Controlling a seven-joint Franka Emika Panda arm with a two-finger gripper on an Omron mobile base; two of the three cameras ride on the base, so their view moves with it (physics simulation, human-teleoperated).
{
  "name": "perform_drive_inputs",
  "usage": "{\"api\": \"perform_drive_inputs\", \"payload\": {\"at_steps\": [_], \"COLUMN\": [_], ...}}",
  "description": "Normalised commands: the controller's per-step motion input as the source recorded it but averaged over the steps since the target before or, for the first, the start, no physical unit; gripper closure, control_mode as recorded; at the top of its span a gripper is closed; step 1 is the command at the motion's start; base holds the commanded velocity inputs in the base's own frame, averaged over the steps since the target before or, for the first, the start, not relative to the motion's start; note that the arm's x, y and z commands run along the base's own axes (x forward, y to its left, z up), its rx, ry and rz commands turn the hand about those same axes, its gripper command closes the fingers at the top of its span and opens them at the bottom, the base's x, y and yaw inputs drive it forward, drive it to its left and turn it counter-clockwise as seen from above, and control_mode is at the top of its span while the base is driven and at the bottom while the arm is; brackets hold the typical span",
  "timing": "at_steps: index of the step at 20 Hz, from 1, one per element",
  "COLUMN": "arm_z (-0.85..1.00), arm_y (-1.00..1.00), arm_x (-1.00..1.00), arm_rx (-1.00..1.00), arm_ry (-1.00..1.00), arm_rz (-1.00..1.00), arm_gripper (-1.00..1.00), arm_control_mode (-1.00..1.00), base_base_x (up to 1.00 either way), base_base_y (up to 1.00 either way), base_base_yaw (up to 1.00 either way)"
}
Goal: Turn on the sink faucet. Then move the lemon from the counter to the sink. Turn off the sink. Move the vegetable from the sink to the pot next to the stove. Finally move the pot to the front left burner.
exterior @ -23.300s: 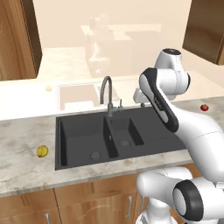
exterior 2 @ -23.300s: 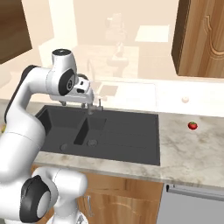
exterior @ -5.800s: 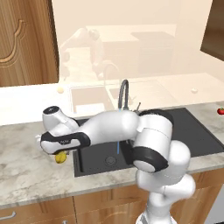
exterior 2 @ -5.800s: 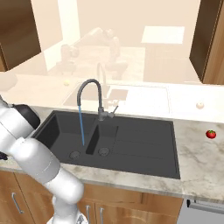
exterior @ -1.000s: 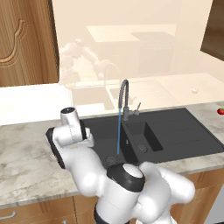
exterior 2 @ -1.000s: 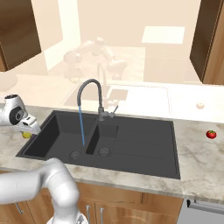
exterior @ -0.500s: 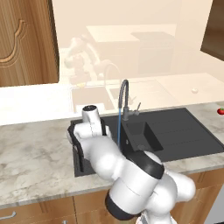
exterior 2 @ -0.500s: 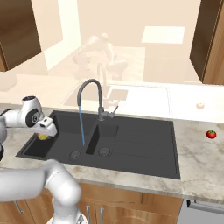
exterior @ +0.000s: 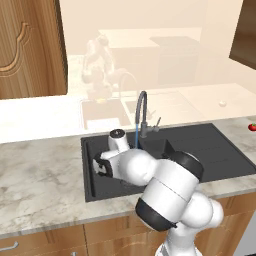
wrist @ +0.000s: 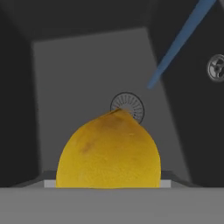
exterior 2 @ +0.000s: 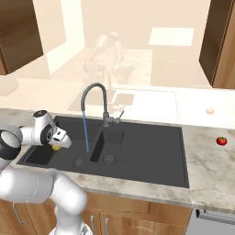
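My gripper [exterior 2: 58, 142] is shut on the lemon [exterior 2: 56, 147] and holds it over the left basin of the black sink [exterior 2: 147, 151]. In the hand view the yellow lemon [wrist: 109, 153] sits close in front, with the basin's round drain [wrist: 127, 105] right behind it. The dark gooseneck faucet [exterior: 141, 112] is running: a thin blue stream [exterior 2: 85, 131] falls into the basin to the right of the lemon. In the left base view my gripper [exterior: 101, 167] hangs over the sink's left part. The pot and the stove are out of view.
A small red tomato [exterior 2: 221, 141] lies on the marbled counter [exterior 2: 206, 170] right of the sink's ribbed drainboard [exterior: 215, 145]. A second drain [wrist: 216, 68] lies past the water stream. Wooden wall cabinets [exterior: 27, 47] hang above the counter.
The arm has swung to the right, carrying the lemon from above the counter's edge to over the left basin. The water keeps running.
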Motion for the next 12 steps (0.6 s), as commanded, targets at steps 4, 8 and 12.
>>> {"api": "perform_drive_inputs", "payload": {"at_steps": [4,8,12], "arm_z": [-0.01,0.00,-0.09], "arm_y": [-0.36,-0.21,-0.11], "arm_x": [0.17,0.22,0.25], "arm_rx": [0.02,0.02,0.00], "arm_ry": [0.02,0.07,0.04], "arm_rz": [0.00,0.00,0.00], "arm_gripper": [1.00,1.00,1.00], "arm_control_mode": [-1.00,-1.00,-1.00], "base_base_x": [0.00,0.00,0.00], "base_base_y": [0.00,0.00,0.00], "base_base_yaw": [0.00,0.00,0.00]}}
